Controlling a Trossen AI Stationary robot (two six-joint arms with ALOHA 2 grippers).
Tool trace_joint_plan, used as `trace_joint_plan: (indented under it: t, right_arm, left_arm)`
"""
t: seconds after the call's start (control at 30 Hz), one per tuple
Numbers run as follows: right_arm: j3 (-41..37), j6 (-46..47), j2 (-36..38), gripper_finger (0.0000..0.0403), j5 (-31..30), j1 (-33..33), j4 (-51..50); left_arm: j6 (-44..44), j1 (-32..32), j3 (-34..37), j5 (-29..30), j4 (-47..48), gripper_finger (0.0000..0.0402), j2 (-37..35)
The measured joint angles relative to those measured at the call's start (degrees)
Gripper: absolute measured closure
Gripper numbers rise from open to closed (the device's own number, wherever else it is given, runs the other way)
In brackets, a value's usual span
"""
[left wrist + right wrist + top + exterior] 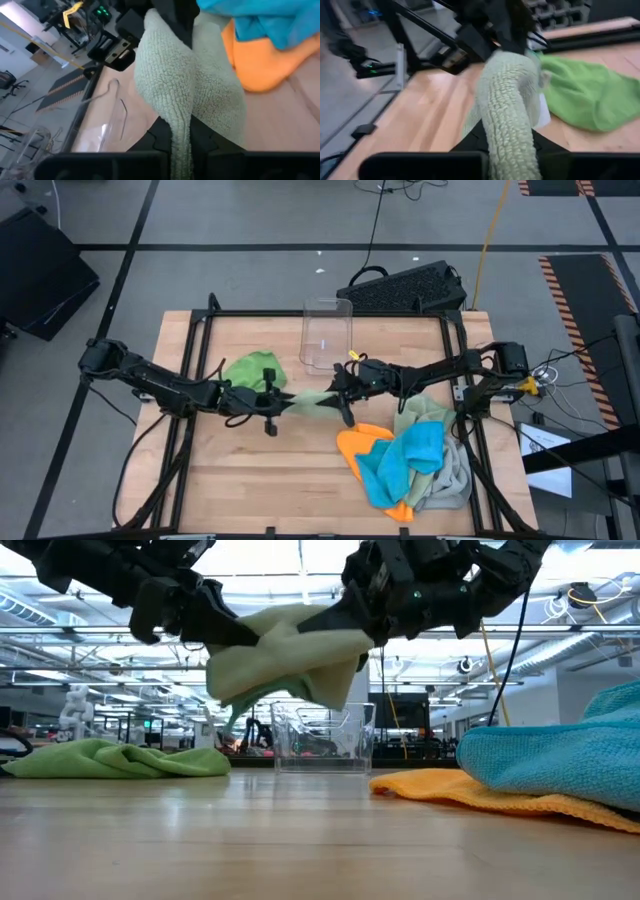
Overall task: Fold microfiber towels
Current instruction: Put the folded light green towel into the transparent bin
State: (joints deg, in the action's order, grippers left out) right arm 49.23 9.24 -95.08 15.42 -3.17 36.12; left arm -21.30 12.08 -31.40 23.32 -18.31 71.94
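Wooden table (260,470) up front, orange towel (470,790) and blue towel (560,755) lying below and beside the right gripper (343,395). Sage green towel (312,401) is stretched in the air between both jaws, left gripper (272,402) and right each clamped on an end. Bright green towel (252,369) just beyond the left jaws; clear plastic bin (326,335) further back.

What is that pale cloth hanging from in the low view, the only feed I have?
Observer: The sage green towel is stretched between both arms; the left gripper is shut on one end.
Operator: And the other end?
Observer: The right gripper pinches it, as its wrist view shows.
Operator: Is the towel over the wood or the pile?
Observer: Over bare table, between the bright green towel and the orange towel.
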Motion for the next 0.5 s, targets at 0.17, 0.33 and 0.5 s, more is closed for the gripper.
trace_joint_plan:
  t: [0.17, 0.33, 0.5]
  right_arm:
    - [0.0, -3.35, 5.62, 0.0373, -0.15, -3.88, -5.51]
    - [0.0, -6.85, 10.46, 0.039, 0.15, -9.51, -10.82]
    - [0.0, -7.84, 11.71, 0.039, 4.23, -16.11, -12.03]
  left_arm:
    - [0.42, -2.89, -0.11, 0.73, -5.36, 0.035, 0.0]
    - [-1.29, -7.92, -0.11, 0.78, -13.18, 0.0288, 0.0]
    - [-0.3, -15.04, -0.09, 2.13, -16.39, 0.0235, -0.3]
